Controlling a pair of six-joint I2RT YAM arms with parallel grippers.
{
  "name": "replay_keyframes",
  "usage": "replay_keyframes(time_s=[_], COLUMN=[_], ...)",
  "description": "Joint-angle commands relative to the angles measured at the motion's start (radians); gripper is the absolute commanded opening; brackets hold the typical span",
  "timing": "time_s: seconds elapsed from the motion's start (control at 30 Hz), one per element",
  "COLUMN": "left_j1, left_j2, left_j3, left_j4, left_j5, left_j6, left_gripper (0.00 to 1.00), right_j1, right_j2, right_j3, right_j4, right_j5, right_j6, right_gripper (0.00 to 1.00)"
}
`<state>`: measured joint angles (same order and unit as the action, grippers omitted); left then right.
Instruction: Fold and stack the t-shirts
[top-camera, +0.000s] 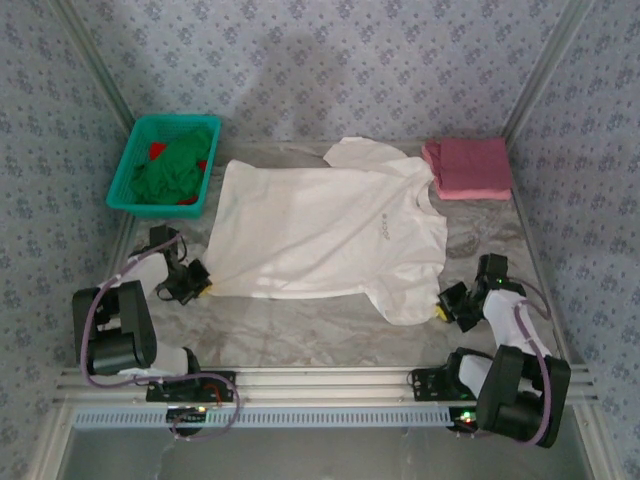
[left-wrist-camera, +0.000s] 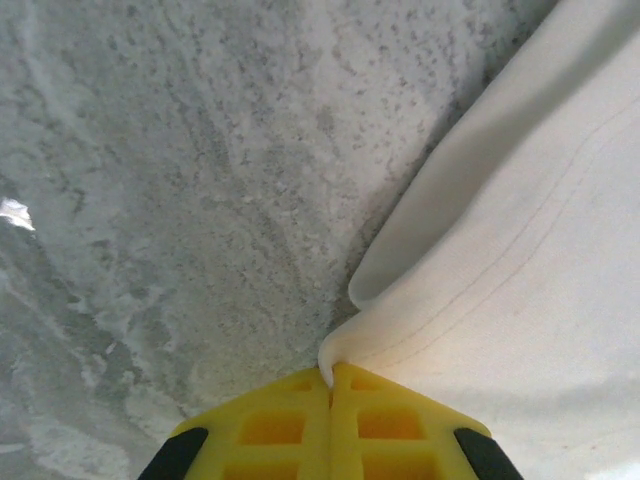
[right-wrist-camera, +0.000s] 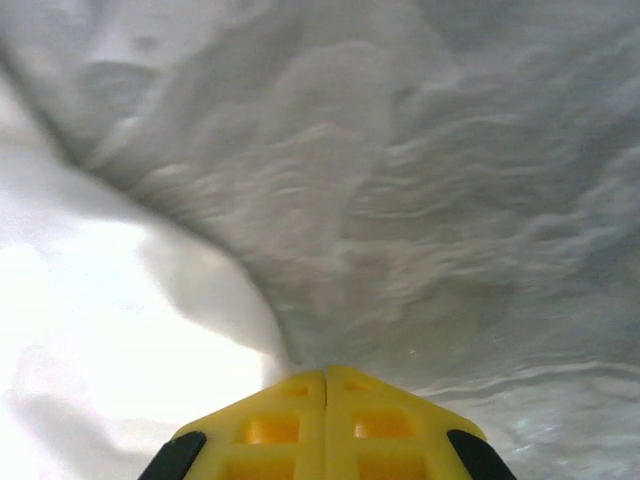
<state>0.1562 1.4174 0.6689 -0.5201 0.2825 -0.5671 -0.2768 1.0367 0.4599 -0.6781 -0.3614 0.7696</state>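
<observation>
Blue-grey patterned walls (top-camera: 320, 60) close in a grey marbled table (top-camera: 300, 330) on three sides.

The middle of the tabletop is covered by the cream-white t-shirt (top-camera: 320, 230). It lies spread flat and sideways, with its hem toward the left and its collar toward the right. One sleeve points to the far edge and the other to the near edge.

At the near edge, the left arm (top-camera: 115, 335) and the right arm (top-camera: 510, 375) each reach in toward a near corner of the shirt.

A teal basket (top-camera: 122, 172) sits in the far left corner, just beside the hem, and holds bunched green cloth (top-camera: 172, 168) with some red showing.

The pink t-shirt (top-camera: 468, 167) lies folded into a neat rectangle in the far right corner, just beside the white shirt's collar.

The left gripper (top-camera: 205, 287) is at the near hem corner. In its wrist view, the yellow jaws are pressed together with the corner of the cloth pinched at their tip.

The right gripper (top-camera: 441, 311) is at the near sleeve. Its jaws are likewise closed, and a fold of the white cloth runs up into the tip.

A tiny grey chest mark (top-camera: 384, 231) shows near the collar.
</observation>
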Motion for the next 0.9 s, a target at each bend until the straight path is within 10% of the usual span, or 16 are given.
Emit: replay_keyframes(time_s=[0.0, 0.37, 0.87], left_j1=[-0.009, 0.007, 0.014], left_j2=[-0.042, -0.252, -0.486], left_j3=[0.038, 0.066, 0.061], left_j4=[0.092, -0.076, -0.234], left_j5=[0.078, -0.005, 0.013], left_j6=[0.012, 0.02, 0.019], left_gripper=[0.0, 0.0, 0.0], right_j1=[-0.016, -0.17, -0.139], right_j2=[-0.088, -0.362, -0.41], right_j3=[0.077, 0.237, 0.545], right_j4=[-0.047, -0.296, -0.433], right_j5=[-0.05, -0.1, -0.063], right_j6=[-0.007, -0.006, -0.034], right_gripper=[0.0, 0.0, 0.0])
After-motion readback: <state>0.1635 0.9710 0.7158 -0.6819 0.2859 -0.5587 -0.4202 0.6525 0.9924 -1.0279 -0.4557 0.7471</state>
